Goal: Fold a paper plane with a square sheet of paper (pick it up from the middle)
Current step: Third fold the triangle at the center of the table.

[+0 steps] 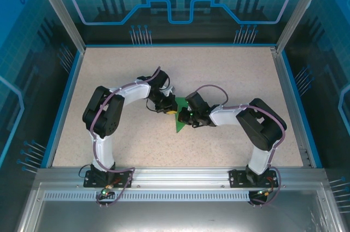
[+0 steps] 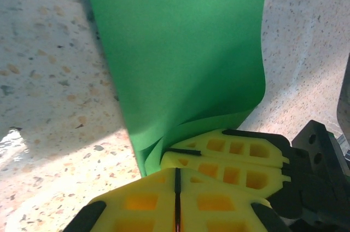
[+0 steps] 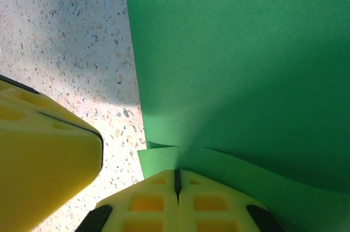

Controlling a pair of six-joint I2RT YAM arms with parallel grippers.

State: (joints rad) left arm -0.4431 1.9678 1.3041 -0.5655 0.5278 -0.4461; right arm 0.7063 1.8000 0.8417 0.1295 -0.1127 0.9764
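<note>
The square sheet of paper [image 1: 178, 125] is bright green and lies folded in layers at the table's middle, its pointed end toward the near edge. My right gripper [image 1: 184, 116] is shut on its edge; in the right wrist view the paper [image 3: 246, 68] puckers where it enters the gripper [image 3: 176, 173]. My left gripper [image 1: 168, 110] is shut right beside it, tips [image 2: 176, 173] just off the curled fold of the paper [image 2: 180, 51]. The right fingers [image 2: 235, 158] show there, clamped on the paper. The left finger [image 3: 44, 155] stands a little off the paper's edge.
A speckled beige tabletop [image 1: 120, 68] is walled by a blue rim [image 1: 65, 90] on three sides. The metal rail [image 1: 175, 174] with both arm bases runs along the near edge. The two arms bend inward and meet at the centre.
</note>
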